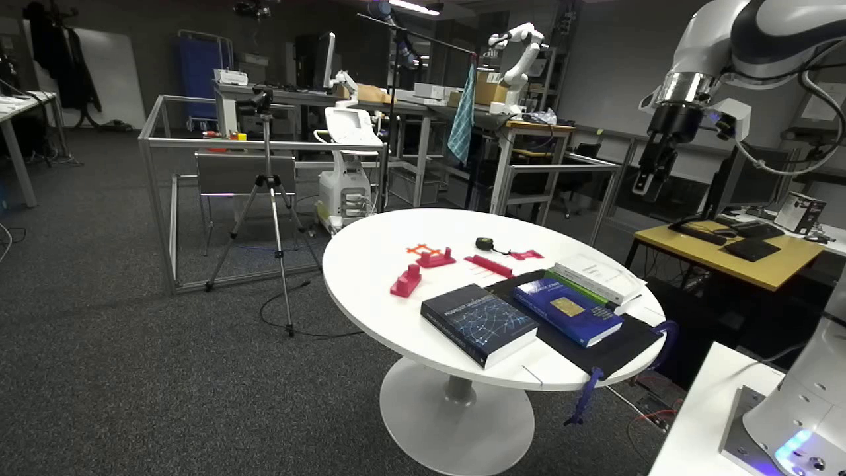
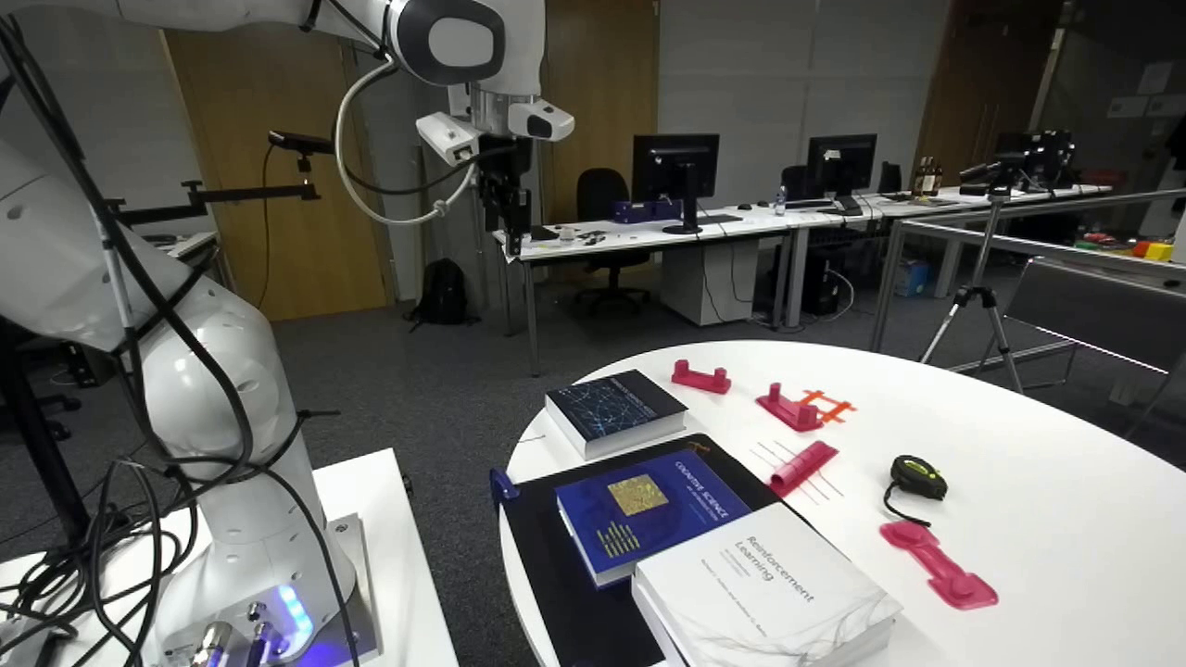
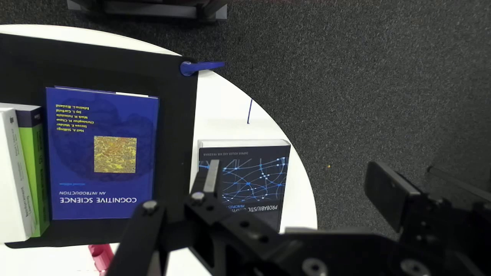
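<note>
Your jaws are found spread and empty, well above the bench (image 3: pixel 218 109). The dark book (image 3: pixel 251 180) lies at six o'clock in the wrist view, its two-o'clock corner near the bench rim: a sideways nudge could push it over. At eleven o'clock the blue strap (image 3: pixel 201 66) overhangs; should you snag it, the black sheet (image 3: pixel 175 119) and blue book (image 3: pixel 105 122) may drag.

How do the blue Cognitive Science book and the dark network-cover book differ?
The blue book carries a yellowish square; the dark book shows a network of light-blue lines. The blue book lies on the black sheet; the dark book lies beside that sheet, on the white tabletop. The dark book looks thicker than the blue book. Both lie flat and shut, front cover up.
</note>
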Tool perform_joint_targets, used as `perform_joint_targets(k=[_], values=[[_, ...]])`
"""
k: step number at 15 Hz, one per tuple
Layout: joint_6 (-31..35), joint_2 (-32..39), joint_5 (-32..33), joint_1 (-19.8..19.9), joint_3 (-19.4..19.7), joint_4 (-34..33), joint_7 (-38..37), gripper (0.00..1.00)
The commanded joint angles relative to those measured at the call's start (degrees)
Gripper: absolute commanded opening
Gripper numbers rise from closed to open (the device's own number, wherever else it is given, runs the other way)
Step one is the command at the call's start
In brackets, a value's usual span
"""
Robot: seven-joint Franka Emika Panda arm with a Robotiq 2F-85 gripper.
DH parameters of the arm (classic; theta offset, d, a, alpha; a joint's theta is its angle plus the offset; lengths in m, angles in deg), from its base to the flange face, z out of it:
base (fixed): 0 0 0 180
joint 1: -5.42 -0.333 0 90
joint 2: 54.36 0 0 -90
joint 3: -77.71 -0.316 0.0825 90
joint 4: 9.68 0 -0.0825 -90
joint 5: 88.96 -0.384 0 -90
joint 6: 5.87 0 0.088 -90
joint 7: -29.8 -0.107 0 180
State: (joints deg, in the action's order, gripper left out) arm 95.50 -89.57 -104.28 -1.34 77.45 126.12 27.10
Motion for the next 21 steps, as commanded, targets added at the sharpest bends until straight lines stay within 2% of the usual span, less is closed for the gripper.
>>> perform_joint_targets(k=[1, 13, 17, 21], values=[[-0.33, 0.05, -0.49, 1.16, -0.86, -0.19, 0.49, 1.0], [-0.01, -0.41, -0.7, 1.25, -1.04, 0.39, 0.19, 1.0], [6.28, -0.71, -2.21, 2.31, -0.97, 4.49, -1.74, 1.0], [15.98, 2.89, -4.74, 3.34, 0.73, 7.0, -0.72, 1.0]])
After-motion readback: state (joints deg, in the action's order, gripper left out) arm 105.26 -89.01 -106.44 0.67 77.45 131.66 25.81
